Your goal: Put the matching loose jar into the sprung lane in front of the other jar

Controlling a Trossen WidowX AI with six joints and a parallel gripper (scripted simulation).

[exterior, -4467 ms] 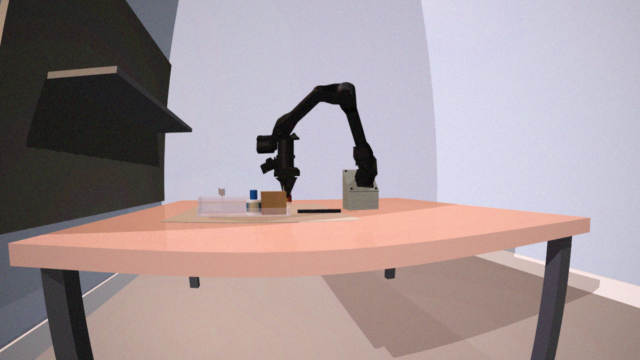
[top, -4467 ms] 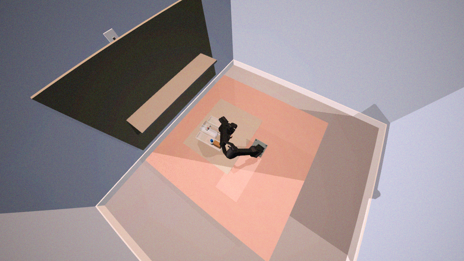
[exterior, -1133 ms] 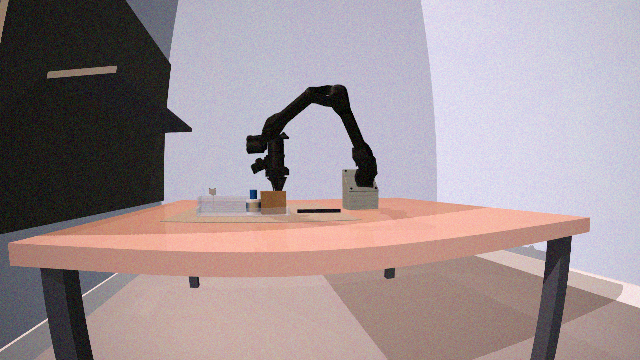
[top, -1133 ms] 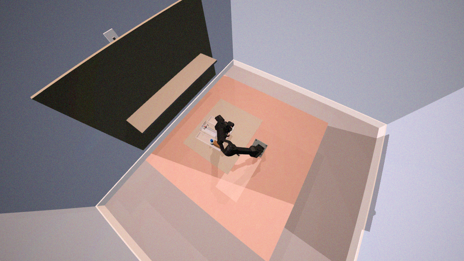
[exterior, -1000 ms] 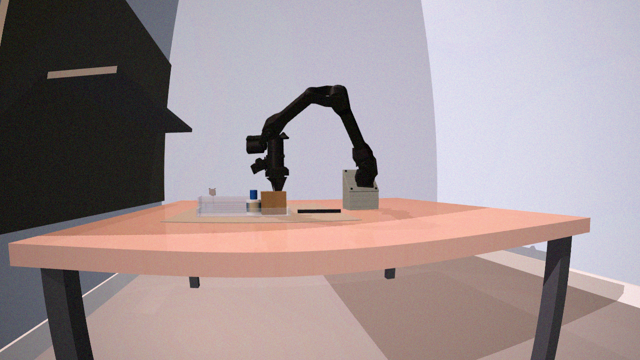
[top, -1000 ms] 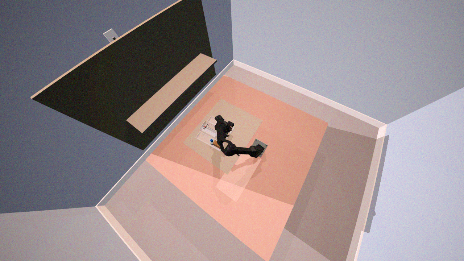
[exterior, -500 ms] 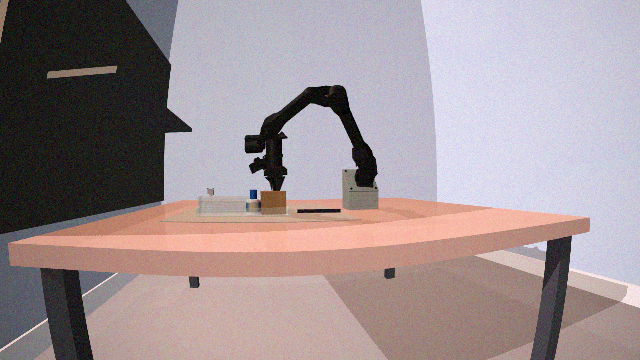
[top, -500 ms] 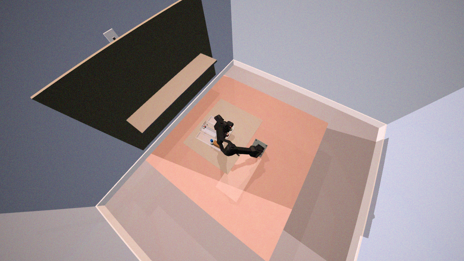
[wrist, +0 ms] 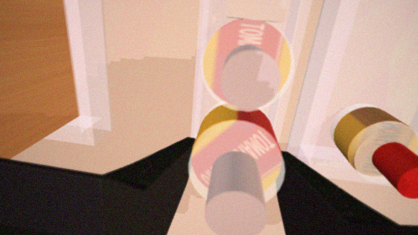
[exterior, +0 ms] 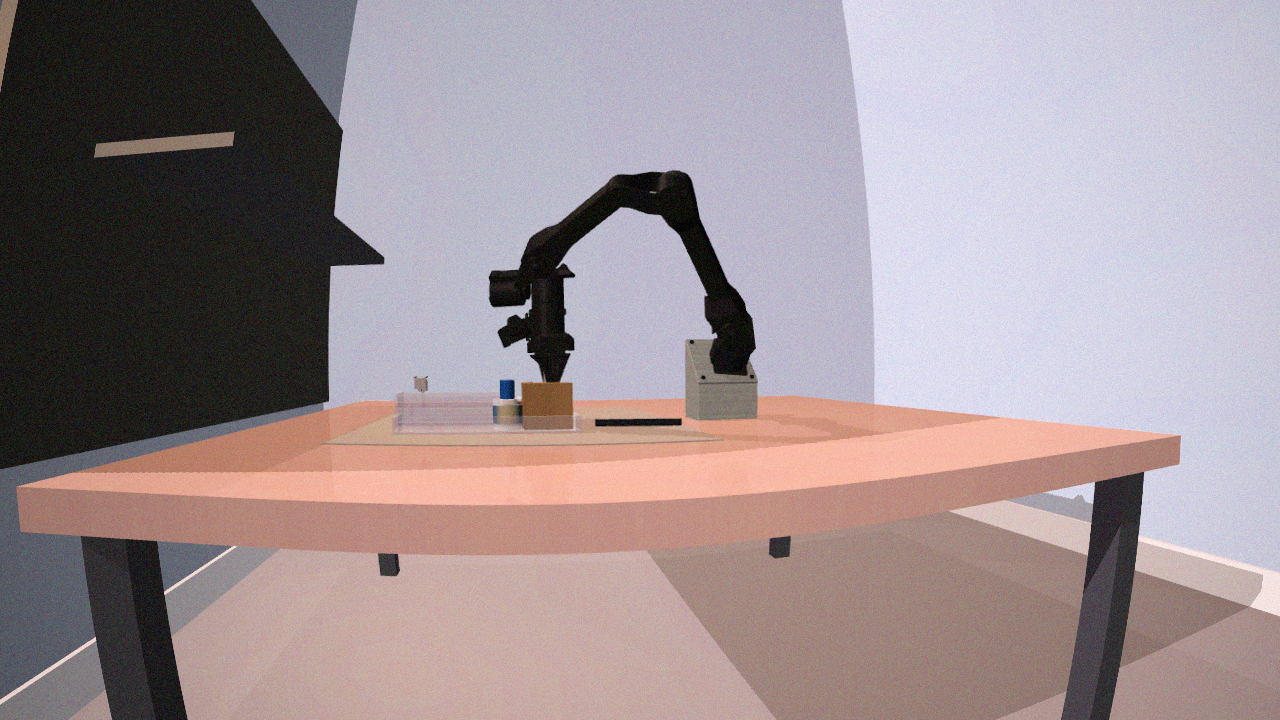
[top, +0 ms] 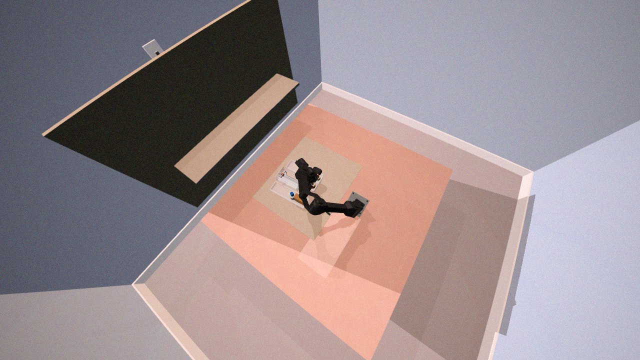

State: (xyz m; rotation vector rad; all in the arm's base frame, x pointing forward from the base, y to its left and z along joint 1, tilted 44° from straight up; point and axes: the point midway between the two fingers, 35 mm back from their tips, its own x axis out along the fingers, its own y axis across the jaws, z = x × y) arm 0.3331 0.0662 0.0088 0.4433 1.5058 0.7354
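My gripper (exterior: 553,379) (wrist: 235,153) is shut on a tomato-labelled jar (wrist: 233,135) with a pink-and-yellow top and a grey knob, upright between the fingers. A matching jar (wrist: 251,32) stands directly beyond it in the clear-walled lane (wrist: 198,65). The held jar is at the lane's front end, in line with the lane jar and touching or almost touching it. A thin edge, perhaps the pusher plate (wrist: 255,19), shows behind the lane jar. The low front stop and the held jar's base are hidden, so I cannot tell its height above the lane floor. The top and exterior views hide both jars.
A jar with a red knob (wrist: 405,173) stands in the clear lane to the right. A brown block (exterior: 546,402) (wrist: 36,65) and a blue-capped jar (top: 291,195) (exterior: 506,390) occupy the lane on the other side. A black bar (exterior: 638,421) lies near the arm's base.
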